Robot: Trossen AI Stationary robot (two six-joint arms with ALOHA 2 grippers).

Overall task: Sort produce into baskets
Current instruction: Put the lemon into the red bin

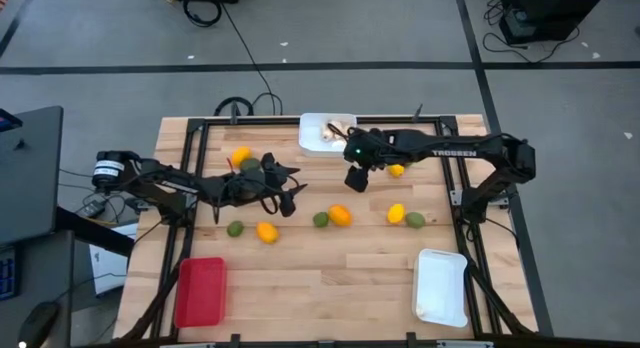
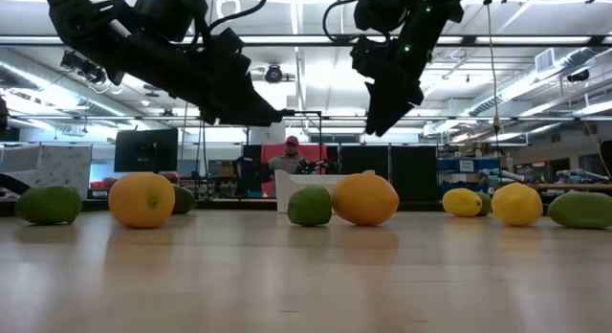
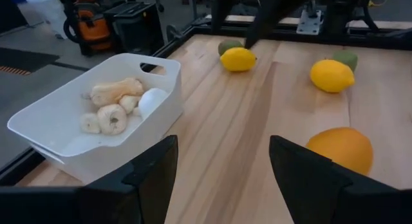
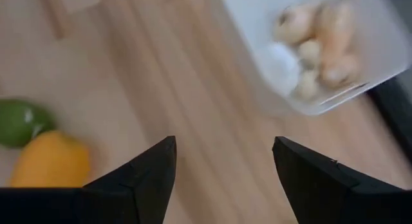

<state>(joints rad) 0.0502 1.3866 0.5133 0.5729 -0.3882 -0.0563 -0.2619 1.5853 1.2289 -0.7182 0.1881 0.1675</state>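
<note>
A wooden counter (image 1: 330,273) seen from above, with two dark robot arms reaching in from the left and right.

Three baskets sit on it. The white basket at the far edge (image 1: 312,134) already holds the pale mushroom pieces (image 3: 114,103) — that part of the sorting looks done. The red basket at the near left (image 1: 200,292) and the white basket at the near right (image 1: 441,286) appear to hold nothing yet.

The citrus and green fruit are all still loose on the counter. A row lies across the middle: a green fruit (image 1: 235,228), an orange one (image 1: 267,231), another green (image 1: 320,219), an orange (image 1: 340,215), a yellow lemon (image 1: 396,214) and a green fruit (image 1: 415,220). Farther back, a yellow fruit (image 1: 240,156) sits at the left and another (image 1: 397,170) at the right.

The left gripper (image 1: 290,201) hangs above the counter left of centre, jaws spread, grasping nothing. The right gripper (image 1: 354,178) hovers just near of the far white basket, also released and empty.

Judged from this, roughly a third is finished — the yellow-orange and green fruits remain to be sorted.
</note>
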